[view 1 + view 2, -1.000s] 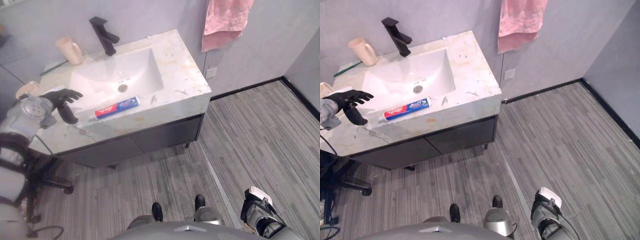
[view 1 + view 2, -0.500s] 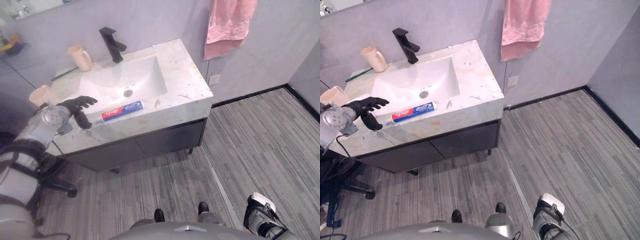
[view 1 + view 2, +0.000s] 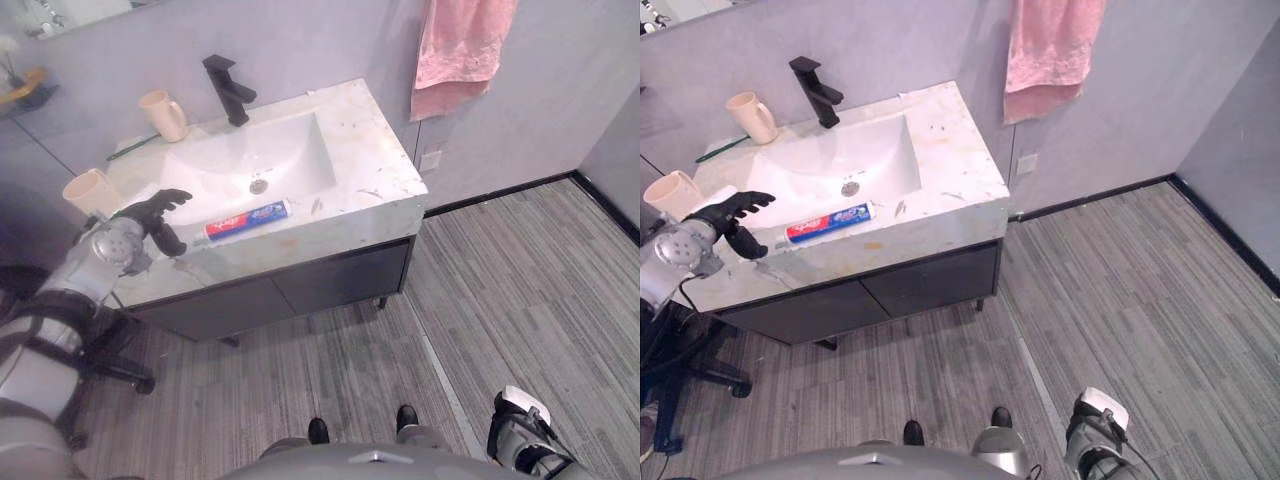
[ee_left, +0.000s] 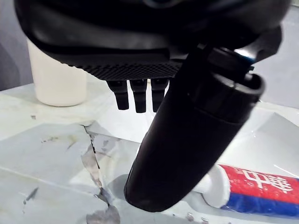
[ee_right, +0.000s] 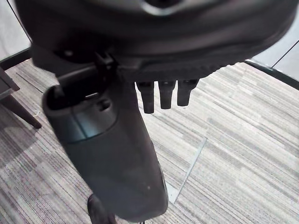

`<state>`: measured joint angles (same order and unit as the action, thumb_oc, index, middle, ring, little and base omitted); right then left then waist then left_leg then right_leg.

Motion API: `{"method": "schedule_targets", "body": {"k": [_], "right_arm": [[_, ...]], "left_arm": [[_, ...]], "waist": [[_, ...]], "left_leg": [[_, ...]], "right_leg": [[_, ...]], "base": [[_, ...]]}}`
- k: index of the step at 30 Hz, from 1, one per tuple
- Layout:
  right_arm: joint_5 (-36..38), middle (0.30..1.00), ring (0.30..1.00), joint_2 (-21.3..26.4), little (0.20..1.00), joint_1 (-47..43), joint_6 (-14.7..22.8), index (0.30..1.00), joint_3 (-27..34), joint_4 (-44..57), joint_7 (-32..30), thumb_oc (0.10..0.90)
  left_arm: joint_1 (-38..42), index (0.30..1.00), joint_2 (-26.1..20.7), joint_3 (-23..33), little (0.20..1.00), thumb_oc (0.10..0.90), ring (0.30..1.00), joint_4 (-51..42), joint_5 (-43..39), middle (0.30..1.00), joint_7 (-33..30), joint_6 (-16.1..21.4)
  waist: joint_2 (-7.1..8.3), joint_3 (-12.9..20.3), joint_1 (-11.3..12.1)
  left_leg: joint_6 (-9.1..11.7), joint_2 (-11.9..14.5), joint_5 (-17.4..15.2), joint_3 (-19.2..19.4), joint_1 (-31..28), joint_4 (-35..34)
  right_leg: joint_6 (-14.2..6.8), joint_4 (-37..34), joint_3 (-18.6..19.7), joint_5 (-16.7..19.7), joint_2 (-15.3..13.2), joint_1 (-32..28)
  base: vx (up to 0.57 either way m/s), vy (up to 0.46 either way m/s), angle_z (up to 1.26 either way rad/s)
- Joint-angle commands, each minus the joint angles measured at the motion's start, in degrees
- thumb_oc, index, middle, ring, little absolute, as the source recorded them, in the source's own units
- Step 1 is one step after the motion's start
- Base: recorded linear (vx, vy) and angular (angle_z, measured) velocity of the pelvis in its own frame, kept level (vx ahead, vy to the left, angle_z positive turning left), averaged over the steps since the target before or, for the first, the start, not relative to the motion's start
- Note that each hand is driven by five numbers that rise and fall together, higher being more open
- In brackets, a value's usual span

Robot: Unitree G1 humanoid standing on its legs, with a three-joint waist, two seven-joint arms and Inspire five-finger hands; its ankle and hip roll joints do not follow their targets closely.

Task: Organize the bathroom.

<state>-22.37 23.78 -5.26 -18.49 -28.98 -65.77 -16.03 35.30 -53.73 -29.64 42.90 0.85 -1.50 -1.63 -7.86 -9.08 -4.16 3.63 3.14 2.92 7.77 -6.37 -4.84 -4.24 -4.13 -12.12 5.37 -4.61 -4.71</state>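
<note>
**Left hand by the toothpaste**

I see my left hand (image 3: 157, 215) over the front left of the counter (image 3: 375, 170), fingers spread wide and holding nothing. Its thumb points down, just beside the white cap end of the toothpaste (image 3: 247, 218). The tube lies flat on the front edge, just in front of the sink (image 3: 245, 160). 1 cup (image 3: 90, 191) stands near the hand. My right hand (image 5: 140, 154) hangs low over the floor, fingers loose and empty.

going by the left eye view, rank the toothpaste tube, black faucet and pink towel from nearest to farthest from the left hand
From the left hand:
1. Toothpaste tube, just beside it on the counter's front edge.
2. Black faucet, behind the basin by the wall.
3. Pink towel, hanging on the wall past the counter's far end.
</note>
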Motion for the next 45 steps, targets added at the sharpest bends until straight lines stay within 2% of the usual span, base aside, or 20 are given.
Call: {"method": "schedule_targets", "body": {"k": [1, 5, 6, 9, 17, 21, 23, 24, 25, 31, 32, 33, 34, 35, 36, 37, 38, 39, 40, 45], "right_arm": [[-2.1, 0.9, 0.9, 0.0, 0.9, -2.1, -1.3, 0.9, -2.3, -2.8, -1.2, 0.8], [-1.8, 0.9, 0.9, 0.2, 0.9, -1.8, -1.2, 0.9, -2.1, -3.0, -1.2, 0.8], [-1.6, 0.9, 0.9, 0.7, 0.9, -1.5, -0.8, 0.9, -2.2, -3.3, -1.0, 0.8], [-1.8, 0.9, 0.9, 0.9, 0.9, -1.4, -0.5, 0.9, -2.0, -3.4, -1.0, 0.8], [-2.6, 0.9, 0.9, 1.1, 0.9, -0.7, 0.3, 0.9, -1.8, -3.5, -0.8, 0.8], [-3.7, 0.9, 0.9, 1.4, 0.9, 0.2, 0.4, 0.9, -1.5, -3.1, -0.2, 0.8], [-1.7, 0.9, 0.9, 3.0, 0.9, 0.1, -0.4, 0.9, -0.9, -2.6, -1.6, 0.8], [-1.8, 0.9, 0.9, 3.2, 0.9, -0.3, -0.9, 0.9, -0.4, -2.8, -1.6, 0.8], [-1.8, 0.9, 0.9, 3.2, 0.9, -0.3, -0.9, 0.9, -0.4, -2.8, -1.6, 0.8], [-0.9, 0.9, 0.9, 3.7, 0.9, 0.1, -1.4, 0.9, 1.2, -3.9, -1.7, 0.8], [0.8, 0.9, 0.9, 4.0, 0.9, 1.0, -1.5, 0.9, 1.6, -3.9, -1.8, 0.8], [0.8, 0.9, 0.9, 4.0, 0.9, 1.0, -1.5, 0.9, 1.6, -3.9, -1.8, 0.8], [1.8, 0.9, 0.9, 3.9, 0.9, 1.4, -1.5, 0.9, 1.8, -4.0, -1.5, 0.8], [1.7, 0.9, 0.9, 3.5, 0.9, 1.8, -0.8, 0.9, 1.7, -3.9, -0.9, 0.8], [2.7, 0.9, 0.9, 2.9, 0.9, 2.9, -0.6, 0.9, 1.3, -3.4, -0.8, 0.8], [2.7, 0.9, 0.9, 2.9, 0.9, 2.9, -0.6, 0.9, 1.3, -3.4, -0.8, 0.8], [3.7, 0.9, 0.9, 2.6, 0.9, 3.3, -0.7, 0.9, 1.1, -3.1, -1.1, 0.8], [3.7, 0.9, 0.9, 2.6, 0.9, 3.3, -0.7, 0.9, 1.1, -3.1, -1.1, 0.8], [6.7, 0.9, 0.9, 2.1, 0.9, 4.2, -1.1, 0.9, 1.1, -2.5, -2.1, 0.8], [7.6, 0.9, 0.9, 2.0, 0.9, 4.5, -1.4, 0.9, 1.6, -1.4, -2.9, 0.8]], "left_arm": [[9.9, 0.9, -6.0, 7.9, 0.9, 0.8, 0.9, -0.9, 6.0, 0.9, -15.9, 2.3], [12.8, 0.9, -9.4, 7.6, 0.9, 0.8, 0.9, -4.4, 5.2, 0.9, -14.3, 1.6], [19.9, 0.9, -14.9, 5.5, 0.9, 0.8, 0.9, -11.9, 3.4, 0.9, -11.2, -2.5], [24.3, 0.9, -17.4, 3.6, 0.9, 0.8, 0.9, -14.8, 1.5, 0.9, -8.1, -4.4], [31.8, 0.9, -21.0, -1.3, 0.9, 0.8, 0.9, -15.9, -1.4, 0.9, -5.9, -1.5], [36.6, 0.9, -22.8, -4.7, 0.9, 0.8, 0.9, -15.1, -5.3, 0.9, -4.4, -0.4], [39.0, 0.9, -22.9, -6.3, 0.9, 0.8, 0.9, -14.3, -8.9, 0.9, -4.7, 0.4], [40.3, 0.9, -22.7, -7.4, 0.9, 0.8, 0.9, -13.8, -10.0, 0.9, -4.9, 0.7], [40.3, 0.9, -22.7, -7.4, 0.9, 0.8, 0.9, -13.8, -10.0, 0.9, -4.9, 0.7], [42.4, 0.9, -21.7, -8.3, 0.9, 0.8, 0.9, -13.1, -8.7, 0.9, -3.9, 0.3], [44.7, 0.9, -20.4, -10.5, 0.9, 0.8, 0.9, -13.3, -8.6, 0.9, -4.3, -0.6], [44.7, 0.9, -20.4, -10.5, 0.9, 0.8, 0.9, -13.3, -8.6, 0.9, -4.3, -0.6], [46.0, 0.9, -19.7, -11.8, 0.9, 0.8, 0.9, -13.0, -8.4, 0.9, -4.4, -1.3], [47.2, 0.9, -19.2, -13.2, 0.9, 0.8, 0.9, -12.8, -7.5, 0.9, -4.6, -2.2], [47.3, 0.9, -18.6, -13.8, 0.9, 0.8, 0.9, -12.2, -7.3, 0.9, -4.7, -1.5], [47.3, 0.9, -18.6, -13.8, 0.9, 0.8, 0.9, -12.2, -7.3, 0.9, -4.7, -1.5], [47.1, 0.9, -18.4, -13.9, 0.9, 0.8, 0.9, -12.1, -7.1, 0.9, -4.8, -1.1], [47.1, 0.9, -18.4, -13.9, 0.9, 0.8, 0.9, -12.1, -7.1, 0.9, -4.8, -1.1], [47.6, 0.9, -17.6, -14.6, 0.9, 0.8, 0.9, -12.1, -8.4, 0.9, -5.2, -0.1], [47.6, 0.9, -18.0, -14.6, 0.9, 0.8, 0.9, -13.6, -9.8, 0.9, -4.8, 0.6]], "waist": [[3.47, 0.3, -0.8], [3.31, 0.4, -0.6], [2.87, 0.3, -0.5], [2.65, 0.3, -0.5], [2.23, 0.4, -0.6], [1.71, 0.6, -0.5], [1.92, 0.0, -1.3], [2.39, -0.4, -1.5], [2.39, -0.4, -1.5], [2.43, -0.6, -2.2], [2.34, -0.8, -3.3], [2.34, -0.8, -3.3], [2.47, -1.2, -4.0], [2.49, -2.0, -4.5], [2.69, -3.1, -5.4], [2.69, -3.1, -5.4], [2.67, -3.5, -6.3], [2.67, -3.5, -6.3], [2.54, -3.7, -8.0], [3.32, -3.9, -8.5]], "left_leg": [[-2.6, -3.1, -6.8, 6.7, 1.0, 7.1], [-2.5, -3.0, -6.6, 6.5, 1.1, 7.1], [-2.3, -3.0, -6.4, 5.8, 1.0, 6.5], [-2.2, -2.9, -6.3, 5.7, 0.9, 6.3], [-1.9, -2.9, -6.5, 5.9, 0.7, 7.2], [-0.2, -1.2, -3.5, 6.0, 1.1, 6.6], [1.3, 1.2, -1.6, 12.2, 2.0, 12.7], [1.7, 2.1, -1.7, 14.1, 2.7, 18.5], [1.7, 2.1, -1.7, 14.1, 2.7, 18.5], [2.0, 0.7, -4.6, 15.2, 1.3, 21.2], [0.5, -1.3, -7.4, 17.1, -1.4, 14.8], [0.5, -1.3, -7.4, 17.1, -1.4, 14.8], [-1.0, -3.1, -10.0, 16.9, -3.4, 9.7], [-2.4, -4.4, -10.1, 14.4, -3.4, 6.5], [-3.6, -5.6, -8.6, 10.2, -2.4, 5.3], [-3.6, -5.6, -8.6, 10.2, -2.4, 5.3], [-4.3, -6.0, -8.6, 7.0, -2.0, 5.3], [-4.3, -6.0, -8.6, 7.0, -2.0, 5.3], [-5.3, -6.0, -8.7, 2.2, -1.1, 5.3], [-5.4, -6.4, -9.4, 1.6, -1.9, 4.8]], "right_leg": [[-1.9, 0.9, 3.5, -4.7, 0.6, 1.6], [-1.9, 0.9, 3.4, -4.7, 0.6, 1.7], [-2.0, 0.9, 3.5, -4.8, 0.7, 1.7], [-2.0, 0.7, 3.7, -4.8, 0.8, 1.6], [-2.1, 0.4, 3.9, -4.7, 0.8, 1.0], [-1.9, -0.1, 3.2, -5.0, 1.6, -0.1], [-0.7, -0.6, -0.9, -4.7, 1.0, 0.7], [0.1, -0.3, -2.5, -5.1, 0.8, 0.7], [0.1, -0.3, -2.5, -5.1, 0.8, 0.7], [0.1, 0.4, -6.0, -5.3, 1.3, 1.6], [-1.2, 1.2, -8.5, -3.7, 0.8, 3.5], [-1.2, 1.2, -8.5, -3.7, 0.8, 3.5], [-2.4, 2.3, -8.8, -2.5, 0.2, 5.5], [-3.4, 4.6, -7.0, -2.4, 0.3, 7.3], [-3.5, 8.6, -1.4, -1.9, 0.3, 10.6], [-3.5, 8.6, -1.4, -1.9, 0.3, 10.6], [-4.2, 10.9, 3.8, -1.5, 0.5, 12.3], [-4.2, 10.9, 3.8, -1.5, 0.5, 12.3], [-4.8, 11.2, 14.0, -1.4, 1.6, 14.0], [-4.6, 5.5, 14.7, 0.6, 2.6, 12.3]], "base": [[0.0, 0.0, 0.0], [0.0, 0.0, 0.0], [0.0, 0.0, 0.0], [0.0, -0.019, 0.05], [0.01, -0.024, 0.0], [-0.01, -0.051, 0.0], [-0.26, -0.042, 0.3], [-0.22, -0.062, 0.39], [-0.18, -0.07, 0.71], [-0.09, -0.023, 0.36], [-0.13, 0.035, 0.1], [-0.24, 0.066, 0.85], [-0.2, 0.015, 0.83], [-0.31, -0.073, 1.07], [-0.21, -0.104, 0.32], [-0.13, -0.124, 0.4], [-0.01, -0.037, 0.16], [-0.02, -0.137, 0.62], [0.0, -0.145, 1.17], [-0.02, -0.088, 0.96]]}}
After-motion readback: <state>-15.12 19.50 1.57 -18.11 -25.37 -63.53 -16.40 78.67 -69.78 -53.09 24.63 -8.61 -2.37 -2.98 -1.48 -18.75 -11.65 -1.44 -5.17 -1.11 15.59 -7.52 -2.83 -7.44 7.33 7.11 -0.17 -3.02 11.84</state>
